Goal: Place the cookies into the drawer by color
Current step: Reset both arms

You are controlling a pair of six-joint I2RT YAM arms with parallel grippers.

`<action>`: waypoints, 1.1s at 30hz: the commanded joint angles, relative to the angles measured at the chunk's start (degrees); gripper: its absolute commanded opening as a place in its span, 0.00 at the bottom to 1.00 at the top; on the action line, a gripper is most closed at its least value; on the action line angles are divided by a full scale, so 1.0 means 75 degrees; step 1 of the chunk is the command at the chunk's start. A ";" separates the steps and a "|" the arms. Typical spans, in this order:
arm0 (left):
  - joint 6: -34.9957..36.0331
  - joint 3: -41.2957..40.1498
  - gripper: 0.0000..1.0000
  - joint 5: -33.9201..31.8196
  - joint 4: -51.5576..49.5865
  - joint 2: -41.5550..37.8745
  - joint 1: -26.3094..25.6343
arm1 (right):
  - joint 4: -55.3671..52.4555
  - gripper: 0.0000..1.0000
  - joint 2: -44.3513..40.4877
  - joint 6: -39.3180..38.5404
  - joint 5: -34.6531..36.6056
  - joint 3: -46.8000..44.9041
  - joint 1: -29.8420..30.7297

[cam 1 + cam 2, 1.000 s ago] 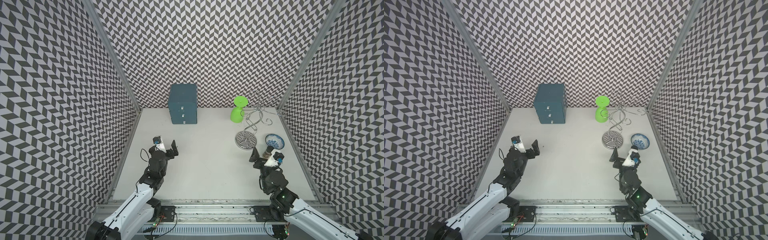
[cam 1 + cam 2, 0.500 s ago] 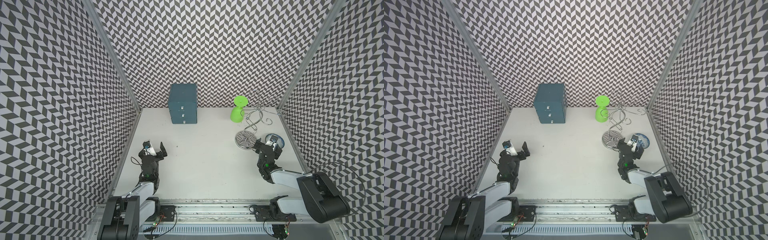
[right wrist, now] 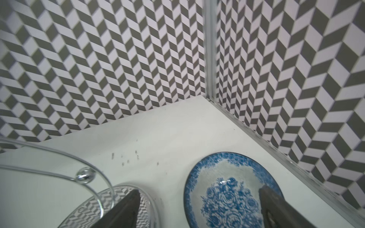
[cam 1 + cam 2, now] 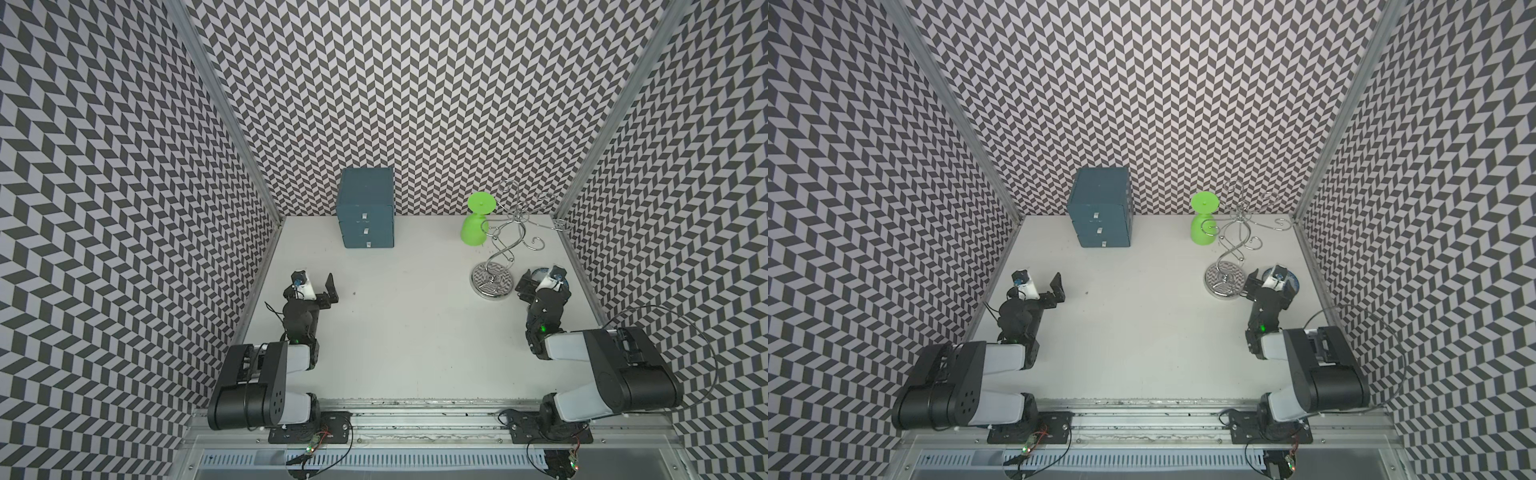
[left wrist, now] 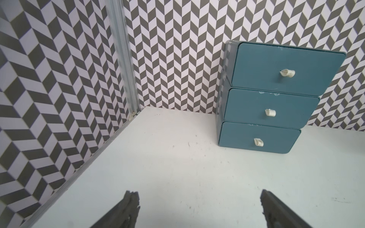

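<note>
Left wrist: drawer [image 5: 276, 98] upright; tabs [image 5: 270, 113] face camera.

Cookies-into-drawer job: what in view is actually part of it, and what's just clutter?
Job: dark teal box-shaped chest of three drawers, all shut. No cookie packets visible.
Clutter: bright green plastic goblet; chrome wire stand on round mirrored base; blue-and-white floral ceramic dish.

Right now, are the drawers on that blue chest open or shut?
Shut. In the left wrist view all three drawers sit fully pushed in, with no gap behind any front. Both top views show none pulled out.
</note>
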 commanded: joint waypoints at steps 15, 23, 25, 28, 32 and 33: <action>0.0558 0.0318 1.00 0.0067 0.0422 0.0590 -0.0407 | 0.2974 1.00 0.0519 -0.0547 -0.1767 -0.0979 -0.0174; 0.0579 0.0318 0.99 0.0003 0.0418 0.0591 -0.0449 | 0.2133 0.99 0.0364 -0.0633 -0.1518 -0.0549 0.0012; 0.0579 0.0318 1.00 0.0003 0.0415 0.0590 -0.0450 | 0.2551 1.00 0.0477 -0.0668 -0.1534 -0.0572 0.0023; 0.0582 0.0318 0.99 0.0003 0.0414 0.0584 -0.0447 | 0.2435 1.00 0.0438 -0.0670 -0.1539 -0.0572 0.0016; 0.0576 0.0318 1.00 0.0003 0.0411 0.0594 -0.0448 | 0.2350 1.00 0.0463 -0.0643 -0.1509 -0.0572 0.0024; 0.0580 0.0318 1.00 0.0008 0.0413 0.0594 -0.0450 | 0.2368 0.99 0.0484 -0.0624 -0.1471 -0.0566 0.0016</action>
